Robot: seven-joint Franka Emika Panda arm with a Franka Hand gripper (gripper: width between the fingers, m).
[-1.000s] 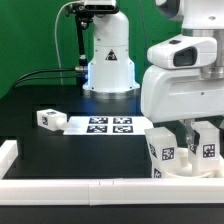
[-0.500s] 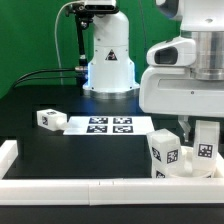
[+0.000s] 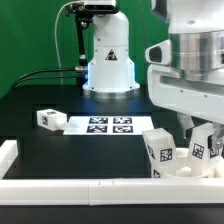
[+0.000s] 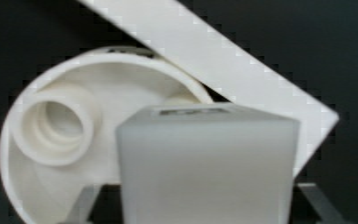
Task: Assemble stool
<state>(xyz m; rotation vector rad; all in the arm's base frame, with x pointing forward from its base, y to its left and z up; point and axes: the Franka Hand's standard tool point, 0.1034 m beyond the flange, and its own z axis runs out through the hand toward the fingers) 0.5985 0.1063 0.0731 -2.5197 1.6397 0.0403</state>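
In the wrist view a white block leg (image 4: 208, 160) stands between my two fingers, which close on its sides. Behind it lies the round white seat (image 4: 69, 120) with a socket hole, and a white rail (image 4: 202, 55) runs slantwise past it. In the exterior view my gripper (image 3: 193, 138) is low at the front right, over the seat (image 3: 185, 171). A tagged leg (image 3: 159, 152) stands tilted just to its left and another tagged leg (image 3: 199, 151) sits under the fingers. A third leg (image 3: 47, 118) lies on the table on the exterior view's left.
The marker board (image 3: 108, 125) lies mid-table. White border rails run along the front edge (image 3: 80, 187) and the left corner (image 3: 8, 152). The arm's white base (image 3: 108, 60) stands at the back. Black table surface lies between the loose leg and the front rail.
The arm's wrist has turned and shifted a little to the exterior view's left. The two tagged legs at the front right moved slightly left with it and now look tilted.
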